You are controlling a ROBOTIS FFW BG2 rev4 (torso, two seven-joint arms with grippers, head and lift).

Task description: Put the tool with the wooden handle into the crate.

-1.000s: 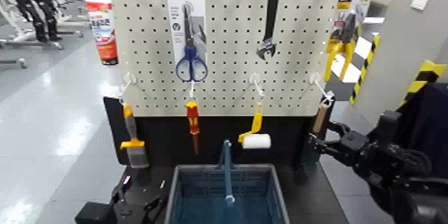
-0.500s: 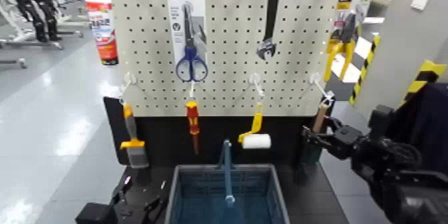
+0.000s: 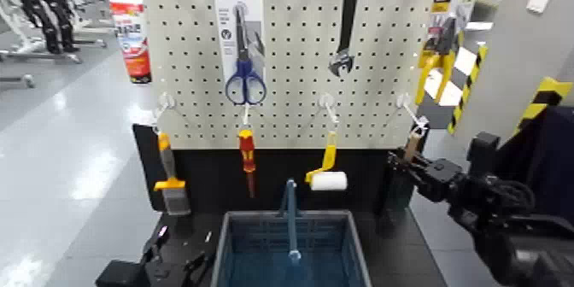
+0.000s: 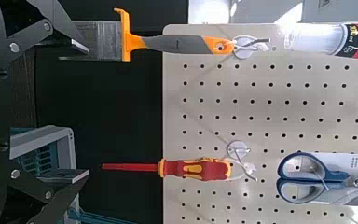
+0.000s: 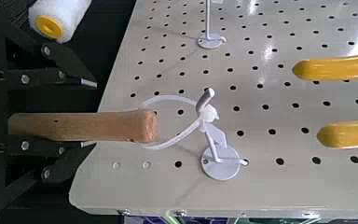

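Observation:
The tool with the wooden handle hangs by a white loop from the far right hook of the pegboard. Its tan handle runs between the two fingers of my right gripper. The fingers are closing on either side of the handle with small gaps. The tool's dark head is hidden behind the gripper. The blue-grey crate with its blue bar handle stands below the board at the front centre. My left gripper is open and empty, parked low beside the crate's left side.
On the pegboard hang an orange-handled paintbrush, a red screwdriver, a yellow-handled paint roller, blue scissors, a black wrench and yellow pliers. A black-and-yellow striped post stands at right.
My right gripper has moved left and forward to the pegboard, so its fingers are now closing on the wooden handle. The left arm and crate have not moved.

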